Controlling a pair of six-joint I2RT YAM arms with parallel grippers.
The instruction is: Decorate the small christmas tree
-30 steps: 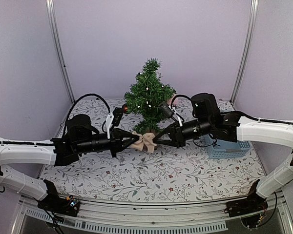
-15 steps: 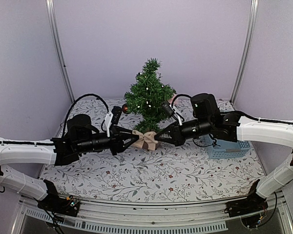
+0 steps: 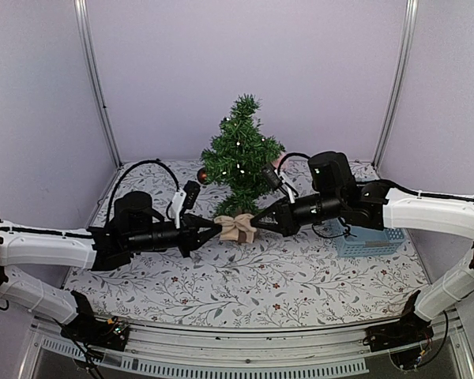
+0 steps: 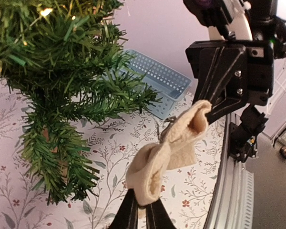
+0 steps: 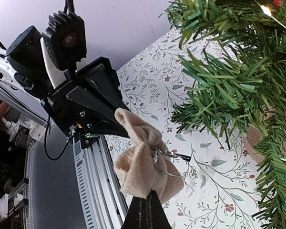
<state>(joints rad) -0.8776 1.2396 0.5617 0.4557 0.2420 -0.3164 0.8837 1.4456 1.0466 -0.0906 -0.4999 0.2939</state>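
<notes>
Nearest me, across the flowered worktop [image 3: 221, 292], my two arms reach in from either side and meet at one beige cloth bow [image 3: 235, 228]. My left hand [image 3: 215, 228] is pinched shut on the bow's left lobe, and my right hand [image 3: 258, 224] is closed tight on the opposite lobe, so the bow hangs stretched between them, clear of the cloth below. Its long axis runs left to right, from one hand to the other, with a small wire clip [image 5: 169, 155] at its knot.

Directly behind the bow, farther from me, stands the one small christmas tree [image 3: 241, 154], upright, its lit lower branches just above and beyond the bow. So the move I judge is next goes away from me and slightly up, carrying the clip into those branches. My right hand seems a little nearer the trunk than my left.

Off to the right, well apart, sits one pale blue basket [image 3: 367, 241].
</notes>
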